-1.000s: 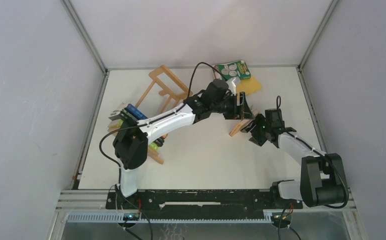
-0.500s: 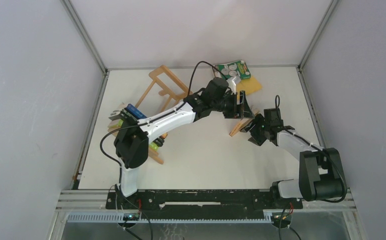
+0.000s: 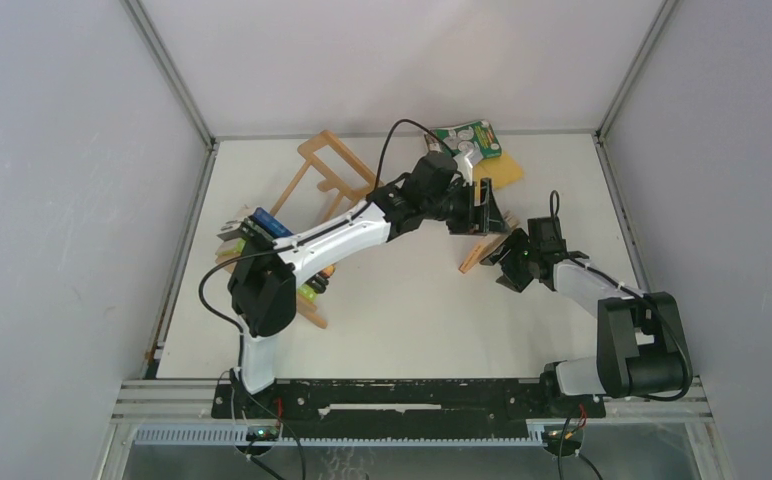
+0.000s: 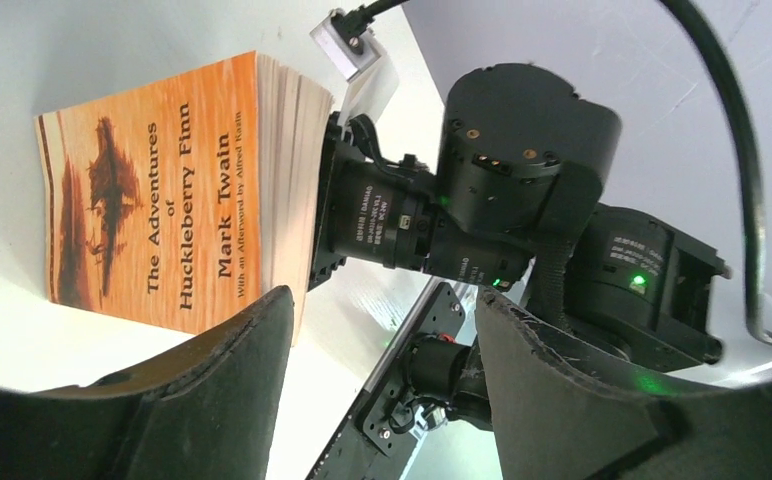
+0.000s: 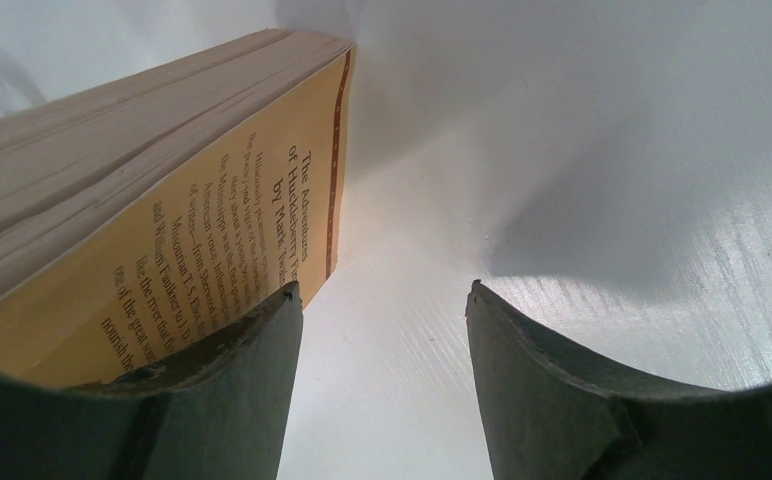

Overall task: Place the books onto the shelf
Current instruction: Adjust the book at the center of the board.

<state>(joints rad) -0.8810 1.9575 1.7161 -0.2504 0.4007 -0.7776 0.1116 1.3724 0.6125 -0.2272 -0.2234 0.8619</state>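
From above, the book (image 3: 474, 258) stands on edge right of the table's (image 3: 412, 320) middle, between my left gripper (image 3: 484, 212) and right gripper (image 3: 509, 264), well apart from the shelf (image 3: 327, 165) by the left edge. Left wrist: fingers released; the cover reads "The Adventures of Huckleberry Finn, Mark Twain". Right wrist: fingers spread, the book beside one. I judge a grasp comes next, needing jaws square across it.

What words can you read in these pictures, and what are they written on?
"The Adventures of Huckleberry Finn": orange book, front.
"Mark Twain": same front.
"With an Afterword by Alfred Kazin": same front, small print.
"The Adventures of Huckleberry", then cut off: its back cover; the lines below are only partly readable.
Print on the black motor: too small to read.
Green book: too small to read.
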